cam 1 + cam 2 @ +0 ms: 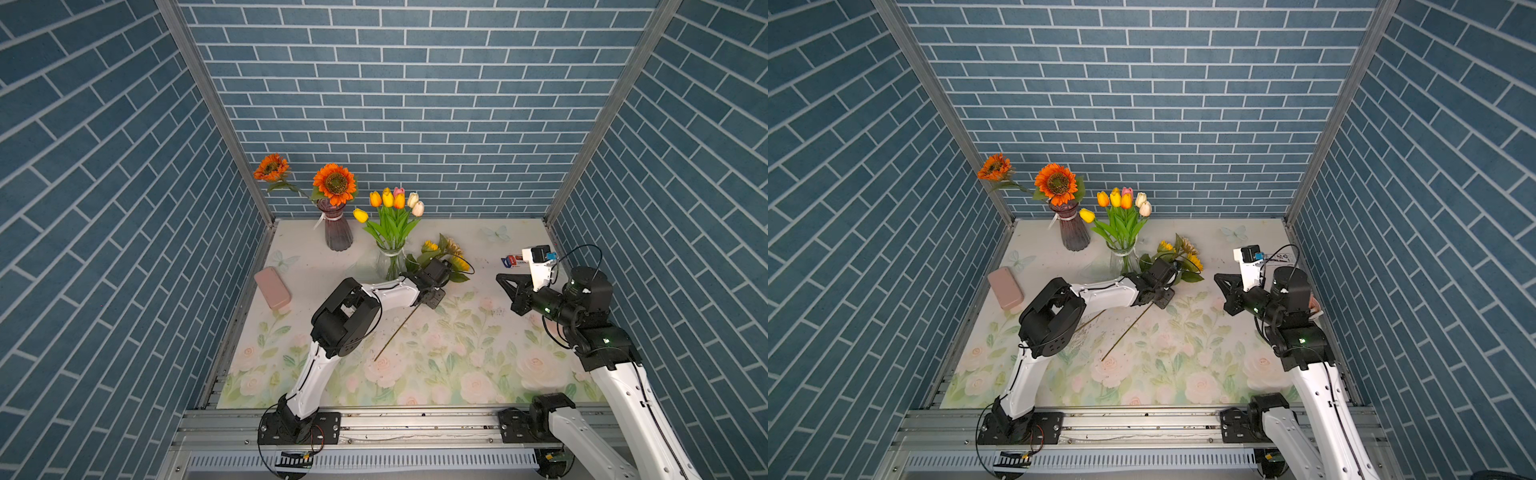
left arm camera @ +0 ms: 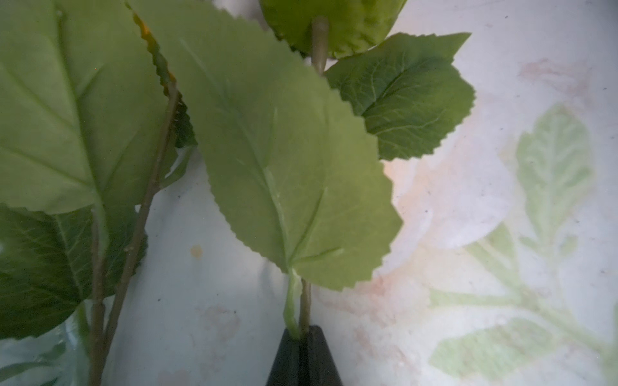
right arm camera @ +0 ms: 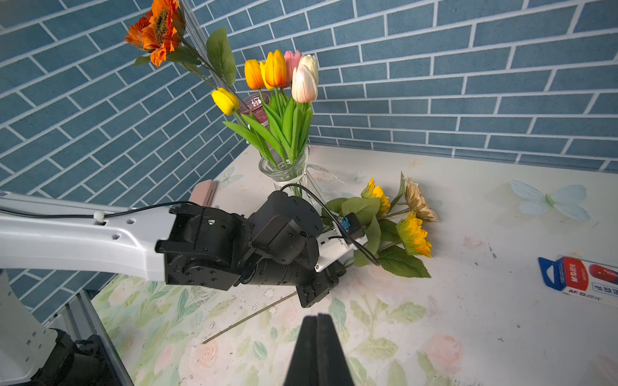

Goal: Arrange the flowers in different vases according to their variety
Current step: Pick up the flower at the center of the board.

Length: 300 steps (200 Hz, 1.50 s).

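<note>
1. My left gripper point(image 2: 303, 334): black fingers pressed together on a thin sunflower stem point(image 2: 305, 305), with a pale leaf stalk pinched in alongside it. A broad serrated leaf point(image 2: 284, 160) covers the stem just beyond my fingertips. Past the leaf it reappears and meets the green back of a flower head.
2. The stem's free end, in both top views: runs from my gripper toward the front of the rose-printed mat point(image 1: 457, 374). I cannot tell whether it touches the mat.
3. Loose sunflowers point(image 1: 451, 253): three heads, two yellow and one cream, clustered on the mat just right of the clear vase, close beyond my left wrist.
4. Clear vase point(image 1: 390, 264): upright, holding the tulips point(image 1: 395, 201), right beside my left forearm.
5. Purple vase point(image 1: 337, 230): upright at the back left, holding two orange sunflowers point(image 1: 336, 183). It stands behind the clear vase and well apart from my left gripper.
6. My right gripper point(image 3: 317, 334): fingers closed against each other with nothing between them. It hangs above the right part of the mat, apart from the loose sunflowers.
7. Pink case point(image 1: 272, 287): flat at the mat's left edge.
8. Red-and-blue box point(image 3: 582, 277): back right of the mat.
</note>
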Motion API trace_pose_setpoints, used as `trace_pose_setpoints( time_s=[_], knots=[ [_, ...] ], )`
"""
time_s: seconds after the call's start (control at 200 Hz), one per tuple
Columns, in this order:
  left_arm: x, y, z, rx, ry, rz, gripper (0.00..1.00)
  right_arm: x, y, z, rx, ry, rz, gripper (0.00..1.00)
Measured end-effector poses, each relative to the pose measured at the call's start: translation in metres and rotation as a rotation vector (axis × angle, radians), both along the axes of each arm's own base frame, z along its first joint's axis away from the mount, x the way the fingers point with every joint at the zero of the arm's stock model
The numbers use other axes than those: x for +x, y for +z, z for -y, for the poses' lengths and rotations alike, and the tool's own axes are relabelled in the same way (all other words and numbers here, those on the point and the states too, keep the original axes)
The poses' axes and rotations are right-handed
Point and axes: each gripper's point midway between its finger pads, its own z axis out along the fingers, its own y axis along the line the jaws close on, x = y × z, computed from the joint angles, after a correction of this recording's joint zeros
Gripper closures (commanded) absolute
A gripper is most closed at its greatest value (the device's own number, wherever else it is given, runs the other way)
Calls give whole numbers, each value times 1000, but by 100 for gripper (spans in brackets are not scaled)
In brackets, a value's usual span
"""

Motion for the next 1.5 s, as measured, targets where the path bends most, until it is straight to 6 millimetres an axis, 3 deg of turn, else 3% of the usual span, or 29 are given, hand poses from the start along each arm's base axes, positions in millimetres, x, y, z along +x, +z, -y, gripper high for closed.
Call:
trace_pose_setpoints(
  time_s=[0.125,0.285,0.455,0.595,0.83,1.03,1.12,1.195,1.375,1.5],
  knots=[
    [-7,1,5,-15,-35,-13,100,-2,2,1,0,-3,10,100],
    [-40,20,14,-29,-129,-18,100,-4,6,2,2,-7,23,100],
    [-71,96,25,-147,-220,72,100,-6,8,3,3,-10,36,100],
    [-82,164,19,-256,-243,175,100,-8,10,3,5,-10,41,100],
    [-102,229,-10,-342,-252,300,100,-11,14,3,10,-10,54,100],
    [-117,329,-51,-450,-232,534,100,-12,15,4,11,-10,60,100],
    [-121,377,-79,-513,-203,651,100,-12,15,3,12,-8,60,100],
    [-114,410,-113,-548,-143,741,100,-12,15,3,13,-5,60,100],
    [-89,457,-200,-559,35,915,100,-12,14,2,14,1,53,100],
    [-82,478,-237,-569,89,999,100,-10,12,1,14,4,46,100]
  ],
)
